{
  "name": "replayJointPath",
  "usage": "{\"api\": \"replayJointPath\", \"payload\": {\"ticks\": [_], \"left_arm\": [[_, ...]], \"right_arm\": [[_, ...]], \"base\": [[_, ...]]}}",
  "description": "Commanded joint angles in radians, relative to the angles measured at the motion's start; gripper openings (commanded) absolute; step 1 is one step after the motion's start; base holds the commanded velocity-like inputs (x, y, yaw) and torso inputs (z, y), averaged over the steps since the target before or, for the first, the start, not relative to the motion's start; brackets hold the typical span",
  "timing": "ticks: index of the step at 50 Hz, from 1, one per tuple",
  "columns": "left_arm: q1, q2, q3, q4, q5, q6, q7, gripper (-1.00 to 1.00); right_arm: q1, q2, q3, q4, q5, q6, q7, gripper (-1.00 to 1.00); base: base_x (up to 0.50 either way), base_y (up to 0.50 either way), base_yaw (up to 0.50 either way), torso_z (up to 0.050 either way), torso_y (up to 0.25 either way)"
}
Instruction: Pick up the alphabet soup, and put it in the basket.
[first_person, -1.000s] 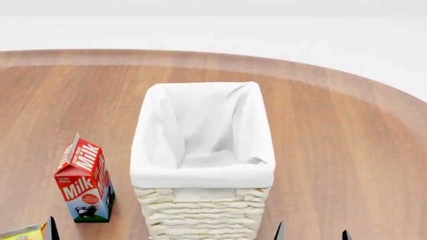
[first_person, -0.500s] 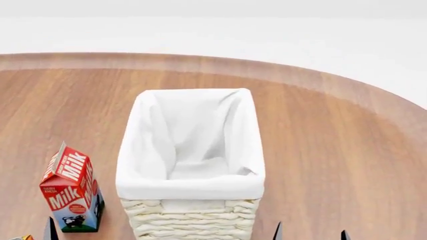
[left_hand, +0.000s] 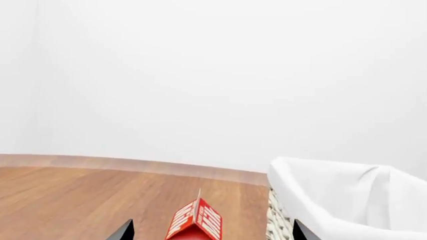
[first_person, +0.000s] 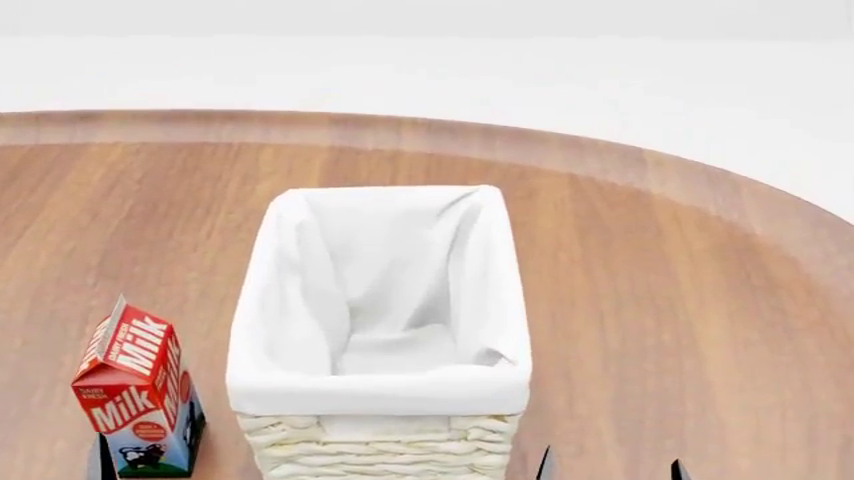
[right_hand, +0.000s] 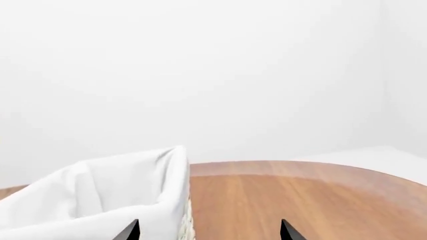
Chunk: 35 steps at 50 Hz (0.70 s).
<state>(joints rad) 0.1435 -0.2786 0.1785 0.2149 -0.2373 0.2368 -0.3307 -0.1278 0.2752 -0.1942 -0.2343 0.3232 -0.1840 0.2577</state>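
Note:
The alphabet soup is out of view in all three views. The basket (first_person: 380, 388), cream wicker with a white cloth lining, stands in the middle of the round wooden table and I see nothing inside it. My left gripper (left_hand: 212, 233) is open, its dark fingertips (left_hand: 124, 231) wide apart, with the basket (left_hand: 333, 192) off to one side. Only one tip of the left gripper (first_person: 100, 464) shows at the head view's bottom edge. My right gripper (right_hand: 208, 232) is open beside the basket (right_hand: 100, 192), and its two tips (first_person: 543, 466) stand just right of the basket's near corner.
A red, white and blue milk carton (first_person: 134, 395) stands left of the basket, directly ahead of the left gripper, its top (left_hand: 197, 222) between the fingertips in that wrist view. The wooden table (first_person: 667, 300) curves away to a rounded far edge, with white floor beyond.
In the head view the basket and milk carton have slid left and slightly down. A yellow item at the bottom left corner has dropped out of view.

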Motion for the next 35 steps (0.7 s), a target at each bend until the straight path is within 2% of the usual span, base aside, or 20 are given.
{"api": "replayJointPath", "payload": {"ticks": [1, 19, 35], "left_arm": [[-0.004, -0.001, 0.005, -0.004, 0.000, 0.002, -0.003, 1.00], [-0.010, -0.006, 0.013, -0.011, -0.001, -0.004, -0.009, 1.00], [-0.016, -0.012, 0.015, -0.017, -0.007, -0.007, -0.013, 1.00]], "right_arm": [[0.006, 0.001, -0.002, 0.013, 0.012, -0.011, -0.005, 1.00], [0.008, 0.028, -0.013, 0.010, 0.023, -0.009, -0.026, 1.00], [-0.008, 0.135, -0.137, -0.010, 0.133, -0.015, -0.297, 1.00]], "base": [[0.00, 0.00, 0.00, 0.000, 0.010], [0.00, 0.00, 0.00, 0.000, 0.000], [0.00, 0.00, 0.00, 0.000, 0.000]]}}
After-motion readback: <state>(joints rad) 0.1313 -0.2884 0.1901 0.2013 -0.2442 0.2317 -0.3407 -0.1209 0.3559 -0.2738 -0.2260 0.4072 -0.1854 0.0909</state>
